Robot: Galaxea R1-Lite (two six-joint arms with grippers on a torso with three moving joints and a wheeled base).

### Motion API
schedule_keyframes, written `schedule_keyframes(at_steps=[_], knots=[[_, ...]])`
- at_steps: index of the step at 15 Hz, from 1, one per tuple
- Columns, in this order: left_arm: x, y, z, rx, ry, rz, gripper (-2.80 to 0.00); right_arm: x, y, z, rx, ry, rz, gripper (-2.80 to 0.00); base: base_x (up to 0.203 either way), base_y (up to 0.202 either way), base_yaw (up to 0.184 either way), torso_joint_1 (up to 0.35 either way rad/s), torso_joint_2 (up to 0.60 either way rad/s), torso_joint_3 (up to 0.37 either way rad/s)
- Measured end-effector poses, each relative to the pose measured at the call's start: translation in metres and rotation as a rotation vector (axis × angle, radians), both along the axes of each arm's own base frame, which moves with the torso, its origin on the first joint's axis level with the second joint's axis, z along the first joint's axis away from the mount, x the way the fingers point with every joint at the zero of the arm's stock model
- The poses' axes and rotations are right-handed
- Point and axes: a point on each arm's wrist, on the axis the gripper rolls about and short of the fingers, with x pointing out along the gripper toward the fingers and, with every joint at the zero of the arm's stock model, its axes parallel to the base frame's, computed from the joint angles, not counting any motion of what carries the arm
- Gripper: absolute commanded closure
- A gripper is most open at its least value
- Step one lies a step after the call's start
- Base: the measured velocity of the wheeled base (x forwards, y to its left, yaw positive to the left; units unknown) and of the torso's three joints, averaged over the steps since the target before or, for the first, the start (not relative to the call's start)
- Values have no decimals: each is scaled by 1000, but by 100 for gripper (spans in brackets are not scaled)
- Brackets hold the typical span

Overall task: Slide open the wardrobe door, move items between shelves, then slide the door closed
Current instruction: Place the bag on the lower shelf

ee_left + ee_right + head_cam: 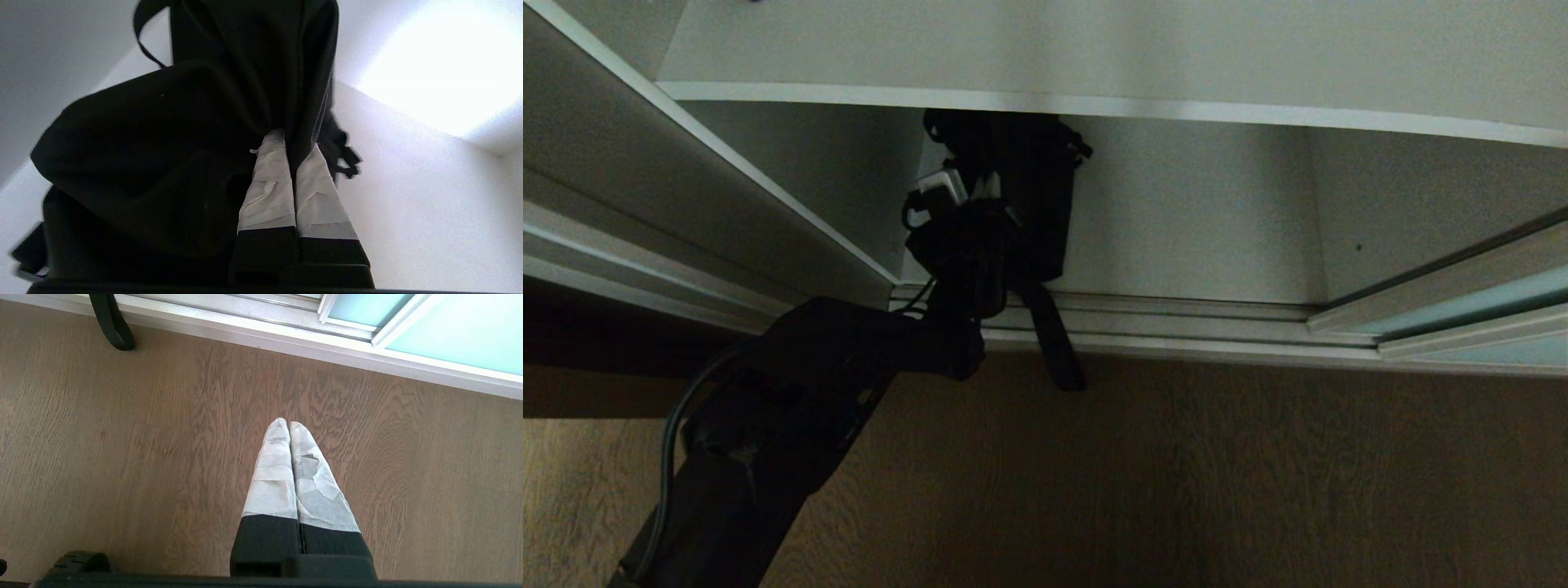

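Under the flat white shelf [1094,57], left gripper [292,141] is clamped tight on the soft black fabric pouch [163,163]; I'd lift clear of its edge first

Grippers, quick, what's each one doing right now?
Left gripper: jaws shut on the black pouch bag, resting below the shelf.
Right gripper: jaws shut, empty, over the wooden floor.

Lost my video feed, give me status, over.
Left claw shut on black pouch bag, below shelf. Right claw shut, empty, over floor. Nothing blocking.
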Motion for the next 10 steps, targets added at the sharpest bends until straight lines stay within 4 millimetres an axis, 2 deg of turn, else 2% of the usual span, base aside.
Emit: schedule_keyframes(at_steps=[10], knots=[[-2,3,2,42,-4,140,0,0,0,0,0,0,0,0,0,0,0,0,0,0]])
